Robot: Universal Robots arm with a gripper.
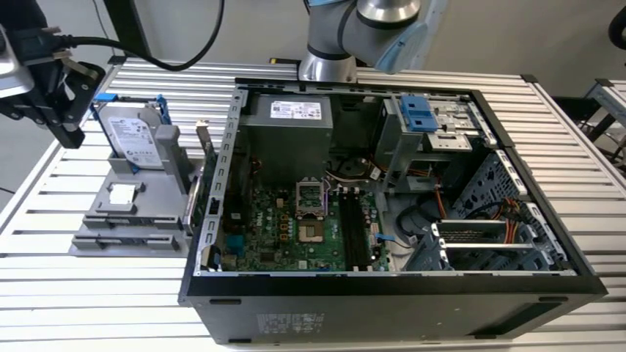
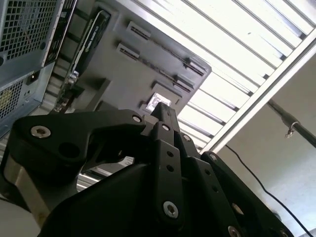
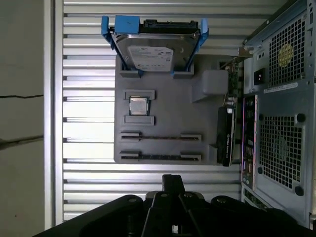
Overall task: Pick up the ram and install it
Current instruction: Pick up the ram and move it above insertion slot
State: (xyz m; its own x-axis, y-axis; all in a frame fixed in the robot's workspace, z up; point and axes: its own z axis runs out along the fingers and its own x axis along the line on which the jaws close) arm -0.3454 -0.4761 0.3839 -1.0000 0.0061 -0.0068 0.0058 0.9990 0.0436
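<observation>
Because the computer case (image 1: 391,293) lies on its side on the slatted counter (image 1: 98,308) with the cover off, the motherboard (image 1: 284,235) and its black memory slots (image 1: 356,227) face upward, which permits insertion from straight above. Parts are staged in a grey fixture (image 3: 163,113) alongside the case. A hard drive (image 3: 150,52) stands on edge in its blue bracket (image 3: 126,23), a processor (image 3: 138,105) lies flat between two locating bars, and an expansion card (image 3: 225,136) stands on edge at the side nearest the case. Each is held so that it presents an edge that can be gripped. Two long stick grooves (image 3: 160,137) with end blocks each hold a thin memory stick on edge. The end effector (image 1: 67,136) hangs above the counter at the outer margin of the fixture, fingertips pointing down. Its fingers are together with nothing between them. Seen from the end effector, the fixture lies below and just ahead, and the case stands beyond the fixture. Judging from the filled grooves, the ram is near the end effector, in the fixture and not yet at the memory slots.
</observation>
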